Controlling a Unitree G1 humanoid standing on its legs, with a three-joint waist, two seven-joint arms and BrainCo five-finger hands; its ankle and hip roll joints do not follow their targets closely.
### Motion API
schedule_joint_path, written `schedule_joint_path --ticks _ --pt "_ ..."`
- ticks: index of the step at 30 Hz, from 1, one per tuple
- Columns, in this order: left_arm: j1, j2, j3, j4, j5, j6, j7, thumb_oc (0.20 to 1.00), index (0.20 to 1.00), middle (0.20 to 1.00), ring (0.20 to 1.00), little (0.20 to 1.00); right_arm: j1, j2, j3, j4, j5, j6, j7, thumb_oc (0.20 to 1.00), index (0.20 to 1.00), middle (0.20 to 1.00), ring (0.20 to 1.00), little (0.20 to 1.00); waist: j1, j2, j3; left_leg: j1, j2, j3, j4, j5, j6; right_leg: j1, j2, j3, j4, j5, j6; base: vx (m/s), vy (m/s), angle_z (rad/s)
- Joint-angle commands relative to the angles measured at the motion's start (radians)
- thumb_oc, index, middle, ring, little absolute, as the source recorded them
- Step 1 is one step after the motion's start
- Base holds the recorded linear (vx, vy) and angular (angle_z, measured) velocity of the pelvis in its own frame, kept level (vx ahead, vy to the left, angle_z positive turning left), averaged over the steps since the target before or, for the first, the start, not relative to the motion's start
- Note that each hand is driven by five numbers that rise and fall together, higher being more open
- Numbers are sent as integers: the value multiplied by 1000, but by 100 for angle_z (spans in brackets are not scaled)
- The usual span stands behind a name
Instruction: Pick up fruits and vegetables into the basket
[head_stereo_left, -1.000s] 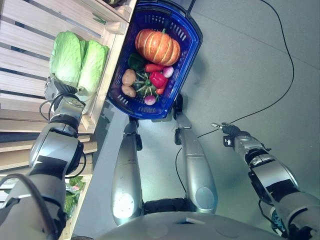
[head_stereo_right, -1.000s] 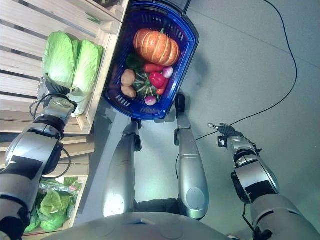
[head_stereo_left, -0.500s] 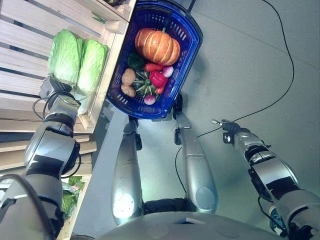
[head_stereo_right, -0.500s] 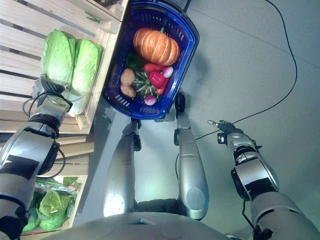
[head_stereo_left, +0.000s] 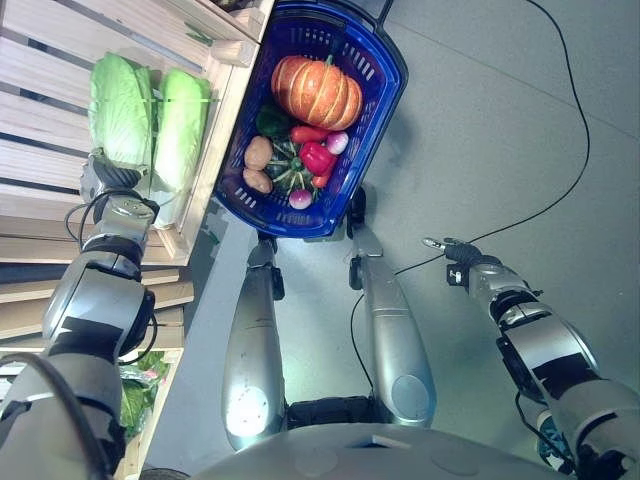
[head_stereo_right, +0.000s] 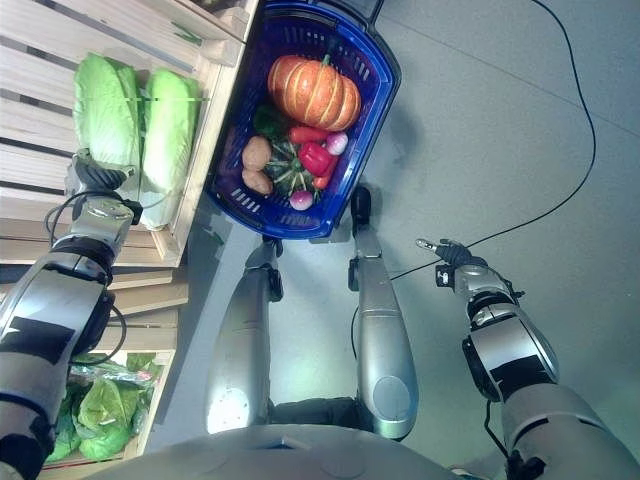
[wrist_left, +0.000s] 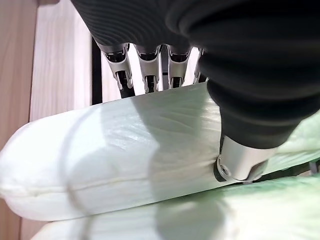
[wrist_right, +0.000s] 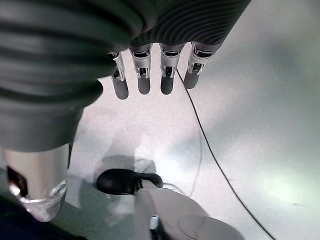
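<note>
left hand (head_stereo_left: 112, 180) at the white base of the left-hand cabbage (head_stereo_left: 118, 108) on the slatted wooden shelf (head_stereo_left: 45, 90); its fingers (wrist_left: 147, 67) and thumb close around the cabbage. a second cabbage (head_stereo_left: 182, 125) lies touching the first. blue basket (head_stereo_left: 375, 95) stands on the floor just beside the shelf, holding a pumpkin (head_stereo_left: 315, 92), potatoes (head_stereo_left: 258, 153) and a red pepper (head_stereo_left: 317, 158). right hand (head_stereo_left: 462, 262) hangs over the floor, fingers (wrist_right: 144, 75) straight, empty.
</note>
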Motion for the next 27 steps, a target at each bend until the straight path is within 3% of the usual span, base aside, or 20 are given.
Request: schedule_joint_path --ticks 1,4,5,7,15,16,21,27 --pt "64 -44 107 -65 -117 -163 58 200 200 200 200 200 64 -42 -13 -34 71 -60 -26 1000 1000 1000 1000 1000 22 14 -28 0 -50 9 -44 10 7 48 42 -47 63 -123 2 -13 -47 1" --pt "93 -48 157 -154 -123 -248 119 200 200 200 200 200 61 -40 -36 -77 127 -125 -40 1000 1000 1000 1000 1000 31 10 -28 9 -53 4 -46 5 6 57 43 -48 63 -125 2 -6 -57 2" --pt "93 -48 158 -155 -122 -248 120 200 200 200 200 200 59 -41 -36 -78 127 -126 -40 1000 1000 1000 1000 1000 31 10 -28 5 -53 4 -49 12 6 54 43 -49 60 -119 2 -4 -60 5" --pt "136 -71 188 -297 -89 -307 212 200 200 200 200 200 68 -28 -46 -172 171 -193 -92 1000 1000 1000 1000 1000 42 3 -28 16 -56 -2 -50 3 6 66 43 -51 57 -123 3 -8 -79 4" --pt "204 -112 186 -519 90 -387 359 200 200 200 200 200 89 -10 -71 -423 192 -293 -265 1000 1000 1000 1000 1000 54 -3 -28 18 -62 -9 -68 9 9 70 43 -62 45 -113 5 -20 -34 4" --pt "204 -110 164 -575 163 -408 391 200 200 200 200 200 98 -14 -80 -514 180 -328 -321 1000 1000 1000 1000 1000 51 -3 -28 17 -63 -7 -70 9 8 69 43 -62 44 -112 4 -17 13 7" --pt "188 -87 117 -662 329 -416 417 200 200 200 200 200 131 -13 -85 -701 144 -387 -385 1000 1000 1000 1000 1000 38 2 -28 15 -62 2 -74 8 7 62 43 -60 44 -108 7 -7 17 0" --pt "162 -34 25 -768 543 -397 372 200 200 200 200 200 165 -10 -97 -869 126 -443 -319 1000 1000 1000 1000 1000 23 11 -28 25 -61 13 -78 3 8 69 41 -55 41 -111 12 -3 28 -2"
